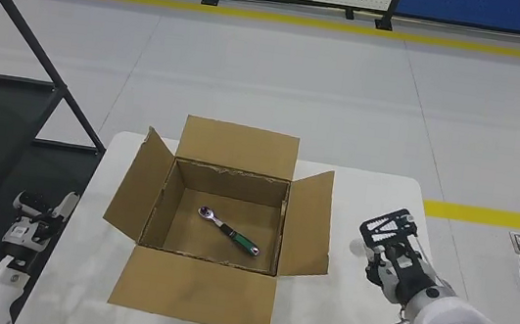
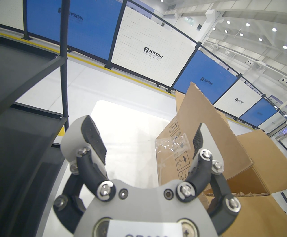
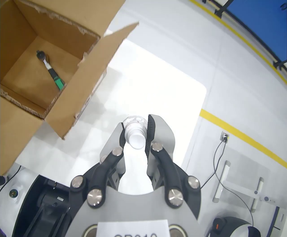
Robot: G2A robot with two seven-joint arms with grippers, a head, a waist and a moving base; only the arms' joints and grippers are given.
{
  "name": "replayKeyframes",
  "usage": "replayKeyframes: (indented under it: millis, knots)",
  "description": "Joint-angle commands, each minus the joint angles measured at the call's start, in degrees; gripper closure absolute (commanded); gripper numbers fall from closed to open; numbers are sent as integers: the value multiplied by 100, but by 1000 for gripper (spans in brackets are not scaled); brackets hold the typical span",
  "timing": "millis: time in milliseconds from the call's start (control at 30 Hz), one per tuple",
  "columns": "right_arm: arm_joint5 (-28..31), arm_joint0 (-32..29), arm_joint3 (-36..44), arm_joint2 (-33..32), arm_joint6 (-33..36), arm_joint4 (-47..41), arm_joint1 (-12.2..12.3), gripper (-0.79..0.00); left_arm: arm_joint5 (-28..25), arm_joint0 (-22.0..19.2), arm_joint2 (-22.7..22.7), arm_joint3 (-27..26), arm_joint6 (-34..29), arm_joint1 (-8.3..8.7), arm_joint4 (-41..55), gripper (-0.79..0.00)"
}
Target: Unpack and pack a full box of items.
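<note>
The cardboard box (image 1: 238, 146) stands open in the middle of the white bench (image 1: 365, 191), all four flaps folded outward. On its floor lies a ratchet wrench (image 1: 228, 229) with a green grip, slanted, its metal head toward 10 o'clock and its handle toward 4 o'clock.

The right gripper (image 1: 383, 239) sits over the bench at 3 o'clock from the box, just beside the right flap. In the right wrist view this gripper (image 3: 136, 121) has its fingers (image 3: 150, 132) clenched on a small white plastic piece (image 3: 135, 137), round with a ribbed neck; both pads press its sides. The box (image 3: 105, 56) and the wrench (image 3: 50, 69) show beyond it, over the bench (image 3: 157, 89).

The left gripper (image 1: 41, 212) is at 8 o'clock from the box, off the bench's left edge, near a black rack (image 1: 7, 129). In the left wrist view its fingers (image 2: 92, 134) are spread wide apart, and the gripper (image 2: 143, 122) grasps nothing. Past it the box (image 2: 195, 103) shows a clear plastic pouch (image 2: 172, 143) stuck to its outer wall.
</note>
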State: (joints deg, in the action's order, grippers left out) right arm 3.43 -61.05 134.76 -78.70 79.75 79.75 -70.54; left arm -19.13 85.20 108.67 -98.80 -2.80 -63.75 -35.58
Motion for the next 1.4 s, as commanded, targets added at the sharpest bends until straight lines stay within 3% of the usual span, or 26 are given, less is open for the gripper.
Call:
replayKeyframes:
  millis: [0,267,433,600,800,967,1367]
  knots:
    - [-148,595,-12,413,243,262,-40,0,0,0,0,0,0,0,0,-785]
    - [-401,2554,-252,2154,825,726,-323,0,0,0,0,0,0,0,0,-785]
    - [-563,3679,-1397,3219,803,210,-649,0,0,0,0,0,0,0,0,-785]
    - [-571,4425,-2960,4009,241,-737,-1028,0,0,0,0,0,0,0,0,-785]
    - [-312,4886,-4965,4565,-693,-1853,-1463,0,0,0,0,0,0,0,0,-785]
    - [-164,5106,-6235,4962,-1236,-2287,-1807,0,0,0,0,0,0,0,0,-785]
    - [-301,5124,-8168,5325,-2283,-2359,-2365,0,0,0,0,0,0,0,0,-785]
